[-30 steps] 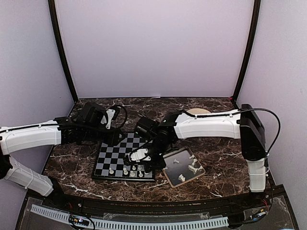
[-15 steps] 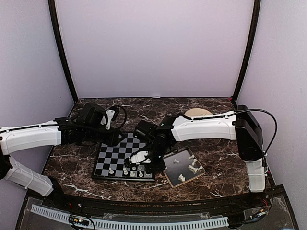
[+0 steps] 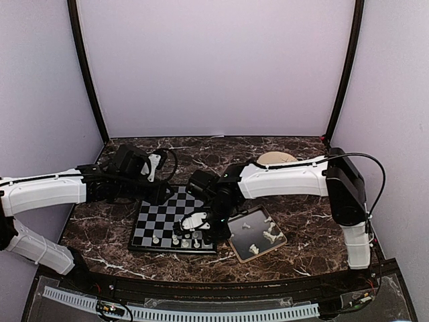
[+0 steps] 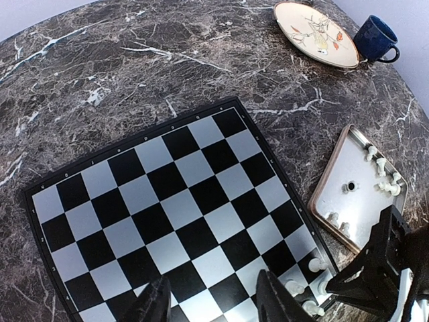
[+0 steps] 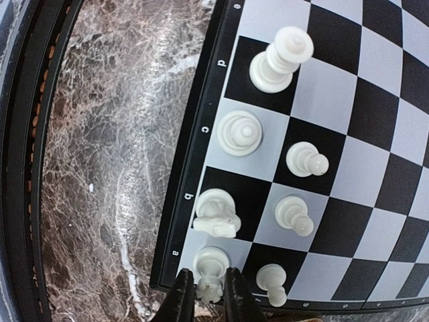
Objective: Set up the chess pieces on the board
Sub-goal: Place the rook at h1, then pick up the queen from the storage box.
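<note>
The board [image 3: 161,211] lies in the middle of the table, and it also shows in the left wrist view [image 4: 167,194] and the right wrist view [image 5: 375,100]. Several white chess pieces [image 3: 184,239] stand along its near right edge. In the right wrist view my right gripper [image 5: 209,290] is opening around the top of a white rook [image 5: 212,265] that stands on the corner square. A knight [image 5: 216,215], several pawns [image 5: 306,159] and two taller pieces stand beside it. My left gripper [image 4: 214,305] is open and empty above the board's left part.
A metal tray [image 3: 242,241] with several loose white pieces lies right of the board, and it also shows in the left wrist view [image 4: 348,168]. A beige plate [image 4: 315,33] and a blue mug [image 4: 375,39] stand at the far right. The table's near edge is close to the rook.
My right arm has shifted slightly down over the board's near right corner. The left arm has not moved.
</note>
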Controlling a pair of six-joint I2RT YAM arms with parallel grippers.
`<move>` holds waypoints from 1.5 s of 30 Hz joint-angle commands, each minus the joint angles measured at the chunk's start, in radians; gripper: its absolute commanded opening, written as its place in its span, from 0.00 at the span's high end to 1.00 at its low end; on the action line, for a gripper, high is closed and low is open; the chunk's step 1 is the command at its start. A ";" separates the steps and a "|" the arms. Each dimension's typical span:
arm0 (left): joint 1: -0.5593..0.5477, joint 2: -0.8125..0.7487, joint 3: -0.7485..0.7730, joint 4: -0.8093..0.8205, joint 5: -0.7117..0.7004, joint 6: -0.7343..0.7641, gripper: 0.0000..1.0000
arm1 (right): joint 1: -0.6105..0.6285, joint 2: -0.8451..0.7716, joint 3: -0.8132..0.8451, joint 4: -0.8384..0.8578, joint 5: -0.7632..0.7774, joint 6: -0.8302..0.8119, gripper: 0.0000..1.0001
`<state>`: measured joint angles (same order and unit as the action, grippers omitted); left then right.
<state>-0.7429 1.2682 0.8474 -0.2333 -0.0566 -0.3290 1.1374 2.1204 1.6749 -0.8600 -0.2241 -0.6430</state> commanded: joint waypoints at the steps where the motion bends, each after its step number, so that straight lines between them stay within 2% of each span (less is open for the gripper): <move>1: 0.007 0.003 -0.005 0.014 0.014 -0.001 0.54 | 0.008 -0.021 -0.016 0.028 0.012 0.010 0.79; 10: 0.007 0.052 0.033 0.012 0.048 0.014 0.54 | 0.004 -0.154 -0.076 0.039 0.023 0.010 0.73; 16: 0.006 0.107 0.085 0.002 0.071 0.055 0.54 | -0.035 -0.308 -0.202 0.078 0.033 0.011 0.71; 30: 0.005 0.267 0.233 0.037 0.288 0.154 0.54 | -0.337 -0.573 -0.607 0.178 -0.036 0.057 0.73; 37: -0.030 0.337 0.272 0.081 0.451 0.246 0.56 | -0.386 -0.641 -0.709 0.190 -0.030 0.071 0.73; 45: -0.070 0.403 0.326 0.027 0.418 0.283 0.57 | -0.393 -0.634 -0.758 0.114 -0.024 0.018 0.68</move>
<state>-0.8043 1.6711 1.1534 -0.1844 0.3523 -0.0803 0.7494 1.4876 0.9436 -0.7082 -0.2398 -0.5976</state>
